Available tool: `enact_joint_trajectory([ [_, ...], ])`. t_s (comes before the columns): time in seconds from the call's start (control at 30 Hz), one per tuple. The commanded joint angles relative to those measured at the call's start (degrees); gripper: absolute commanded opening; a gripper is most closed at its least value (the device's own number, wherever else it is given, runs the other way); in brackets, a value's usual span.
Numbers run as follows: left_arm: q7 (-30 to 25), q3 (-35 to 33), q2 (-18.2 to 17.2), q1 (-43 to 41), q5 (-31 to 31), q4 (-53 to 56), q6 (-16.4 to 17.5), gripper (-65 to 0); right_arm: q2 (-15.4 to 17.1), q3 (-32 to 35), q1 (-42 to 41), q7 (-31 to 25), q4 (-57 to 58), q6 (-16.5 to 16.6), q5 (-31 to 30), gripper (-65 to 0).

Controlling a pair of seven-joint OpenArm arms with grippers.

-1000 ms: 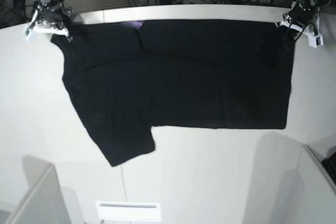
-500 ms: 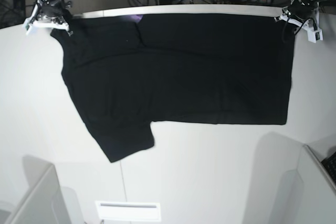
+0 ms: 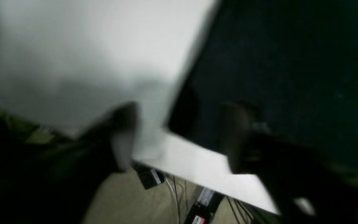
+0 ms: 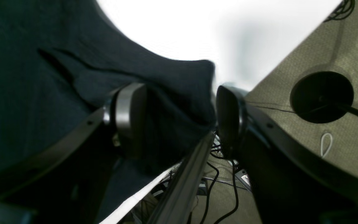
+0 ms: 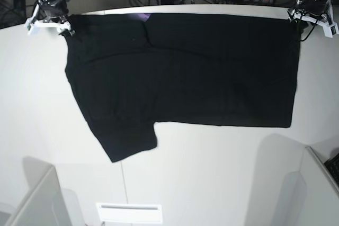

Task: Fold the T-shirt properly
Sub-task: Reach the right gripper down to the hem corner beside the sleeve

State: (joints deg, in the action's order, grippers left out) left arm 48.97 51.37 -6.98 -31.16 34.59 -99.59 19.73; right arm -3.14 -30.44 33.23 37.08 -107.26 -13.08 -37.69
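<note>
The black T-shirt (image 5: 185, 72) lies spread on the white tabletop (image 5: 212, 173), its far corners between the released, parted fingers of the left gripper (image 3: 179, 137) and right gripper (image 4: 179, 118).

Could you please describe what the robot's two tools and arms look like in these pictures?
In the base view, the left tool and the right tool have white angular parts mounted on dark metal arm hardware with black cables. Close up, the right tool has dark curved fingers, one with a silvery-grey pad. The left tool looks dark too, though blurred.
</note>
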Motion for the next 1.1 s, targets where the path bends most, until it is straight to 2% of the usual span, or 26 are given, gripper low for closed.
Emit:
enact_joint_trajectory([
  [0.0,-1.1,1.1,-0.8,-0.2,0.9,-1.6,0.4,-11.0,0.5,-0.5,0.3,-1.1,-1.3,-0.1,-0.2,-30.9],
  [0.07,-1.1,1.2,-1.1,-0.1,0.9,-1.8,0.4,-3.6,0.5,-2.0,0.2,-1.1,-1.4,-0.1,-0.2,-30.9],
  [0.13,-1.1,1.4,-1.1,-0.1,0.9,-3.2,0.4,-0.8,0.5,-3.5,-0.1,-1.1,-1.4,-0.1,-0.2,-30.9],
  [0.27,-1.1,3.5,-0.9,0.1,0.9,-6.7,0.4,-1.0,0.8,-6.6,-2.3,-1.1,-2.8,-0.1,-0.2,-30.5],
  [0.33,-1.1,3.8,-1.1,0.6,0.9,-8.2,0.4,-1.0,2.0,-6.6,-4.2,-0.9,-2.8,-0.1,-0.1,-30.5],
  [0.53,-1.1,3.4,-1.2,4.9,0.9,-9.3,0.4,-2.0,6.8,1.1,-10.1,-0.7,-2.8,-0.1,-0.1,-30.5],
  [0.57,-1.0,3.4,-1.2,5.4,0.9,-9.3,0.4,-3.9,7.5,2.5,-11.1,-0.7,-2.8,-0.1,-0.1,-30.6],
  [0.63,-1.0,1.8,-1.3,6.2,0.4,-9.2,0.4,-12.7,8.8,5.7,-13.9,-0.7,-2.6,-0.1,0.1,-30.6],
  [0.77,-1.0,-1.1,-1.3,6.2,0.4,-9.2,0.4,-35.2,10.8,11.0,-21.6,-0.7,0.1,-0.1,0.2,-30.6],
  [0.93,-1.0,-3.0,-1.3,6.3,0.5,-9.2,0.3,-62.2,14.3,14.3,-35.5,-0.7,14.6,-0.1,0.3,-30.3],
  [0.97,-1.0,-3.0,-1.3,6.3,0.4,-9.2,0.3,-65.0,15.0,15.2,-37.9,-0.7,17.5,-0.1,0.3,-30.3],
  [1.07,-1.0,-2.5,-1.3,6.3,0.4,-9.0,0.3,-65.0,17.1,19.0,-44.7,-0.7,26.1,-0.1,0.3,-30.2],
])
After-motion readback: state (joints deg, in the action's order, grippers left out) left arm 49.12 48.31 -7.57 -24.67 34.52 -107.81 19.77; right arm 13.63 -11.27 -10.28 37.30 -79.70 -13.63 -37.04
